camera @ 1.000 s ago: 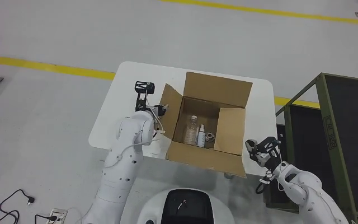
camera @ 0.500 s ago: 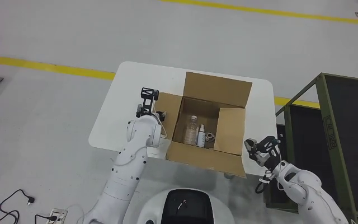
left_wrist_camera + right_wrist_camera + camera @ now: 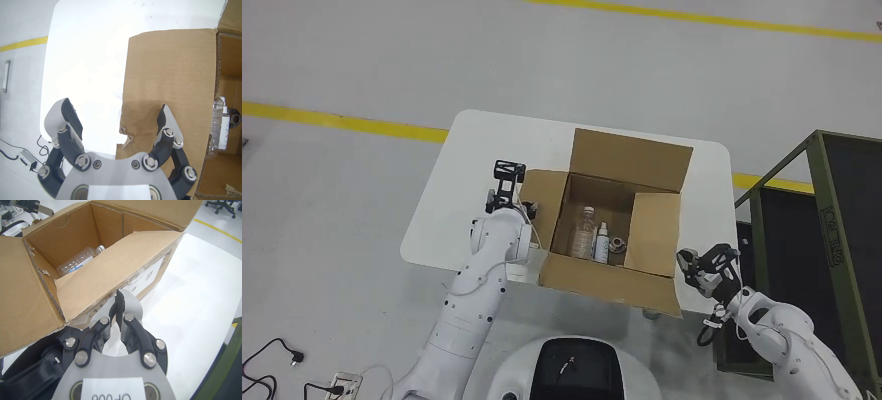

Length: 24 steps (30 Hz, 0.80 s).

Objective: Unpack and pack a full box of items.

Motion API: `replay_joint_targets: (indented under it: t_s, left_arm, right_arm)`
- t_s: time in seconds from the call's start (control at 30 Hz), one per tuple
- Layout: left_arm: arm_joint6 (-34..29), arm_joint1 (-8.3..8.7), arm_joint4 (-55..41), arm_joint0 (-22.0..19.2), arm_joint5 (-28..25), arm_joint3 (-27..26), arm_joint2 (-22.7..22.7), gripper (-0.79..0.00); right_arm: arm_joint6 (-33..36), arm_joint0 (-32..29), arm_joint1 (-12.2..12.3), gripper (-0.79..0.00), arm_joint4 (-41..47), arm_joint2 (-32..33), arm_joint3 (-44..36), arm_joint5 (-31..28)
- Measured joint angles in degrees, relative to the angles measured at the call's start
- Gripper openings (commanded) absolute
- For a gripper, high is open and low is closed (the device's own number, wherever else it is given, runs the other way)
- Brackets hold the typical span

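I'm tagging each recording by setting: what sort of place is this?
Probably a robotics test hall or workshop: yellow floor lines, a green metal rack beside the white table, and office chairs in the background.

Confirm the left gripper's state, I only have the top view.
Observer: The left gripper is open. The cardboard flap has its free edge lined up between the jaws; I can't tell if they touch.
Operator: Flap intact?
Observer: No, there is a small tear on that edge, near the gripper.
Operator: Right side?
Observer: The right gripper is shut and empty, beside the box at its labelled wall.
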Motion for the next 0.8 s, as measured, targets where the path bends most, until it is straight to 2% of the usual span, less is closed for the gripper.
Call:
replay_joint_targets:
  t_s: [0.4,0.8]
  left_arm:
    - [-0.4,-0.23,0.0,-0.1,-0.6,0.4,-0.1,0.000]
    - [-1.6,0.09,-4.8,2.3,-2.4,-11.7,-3.9,0.000]
  right_arm:
    - [-0.5,-0.8,-0.1,-0.785,0.2,0.7,0.0,0.3]
    - [-0.7,0.3,-0.3,-0.785,1.8,1.2,1.7,0.1]
